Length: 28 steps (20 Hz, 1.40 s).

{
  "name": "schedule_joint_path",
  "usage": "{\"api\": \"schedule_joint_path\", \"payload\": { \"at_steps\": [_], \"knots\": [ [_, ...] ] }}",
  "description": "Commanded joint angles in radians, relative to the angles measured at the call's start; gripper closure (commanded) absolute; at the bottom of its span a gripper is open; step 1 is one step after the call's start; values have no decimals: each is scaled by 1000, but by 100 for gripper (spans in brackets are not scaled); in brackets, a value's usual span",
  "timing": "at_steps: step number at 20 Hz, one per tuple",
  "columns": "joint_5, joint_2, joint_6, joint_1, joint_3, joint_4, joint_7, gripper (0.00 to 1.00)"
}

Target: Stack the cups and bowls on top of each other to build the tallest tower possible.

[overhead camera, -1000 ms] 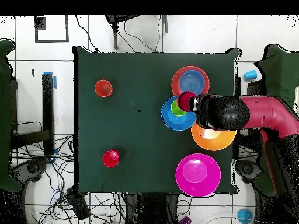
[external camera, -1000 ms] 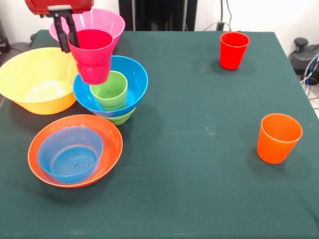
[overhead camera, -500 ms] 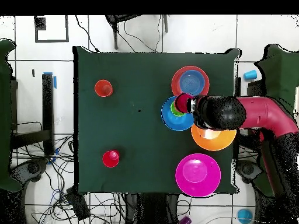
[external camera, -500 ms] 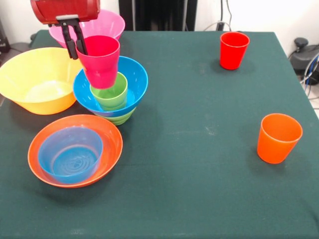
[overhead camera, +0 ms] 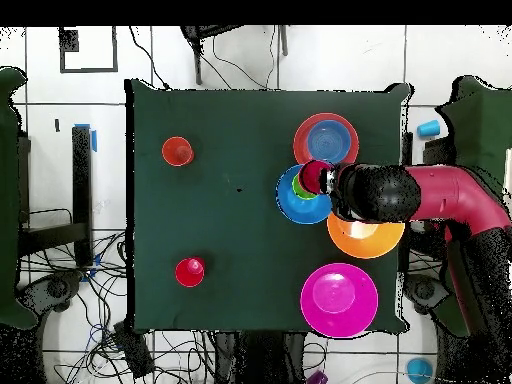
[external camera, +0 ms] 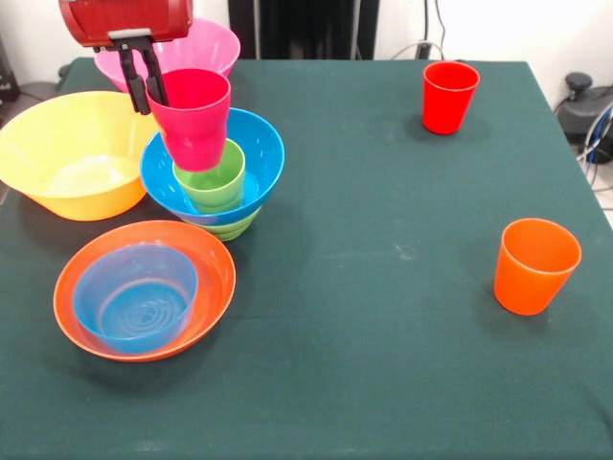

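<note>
Gripper clamped on magenta-pink cup's rim, held upright just above, slightly toward 11 o'clock of, light green cup nested in wide blue bowl; straight down next, prob.

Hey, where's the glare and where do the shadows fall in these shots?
Front view: white glare on the big yellow bowl's floor; the orange cup and red cup cast soft, faint shadows beside them. Overhead view: even light, a pale sheen inside the big pink bowl.
</note>
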Motion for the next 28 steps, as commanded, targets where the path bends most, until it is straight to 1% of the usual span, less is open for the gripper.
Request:
{"api": "schedule_joint_path", "payload": {
  "at_steps": [1,28],
  "knots": [
    [-52,39,52,38,-19,16,-224,100],
    [-46,26,47,37,-14,34,-215,100]
  ]
}}
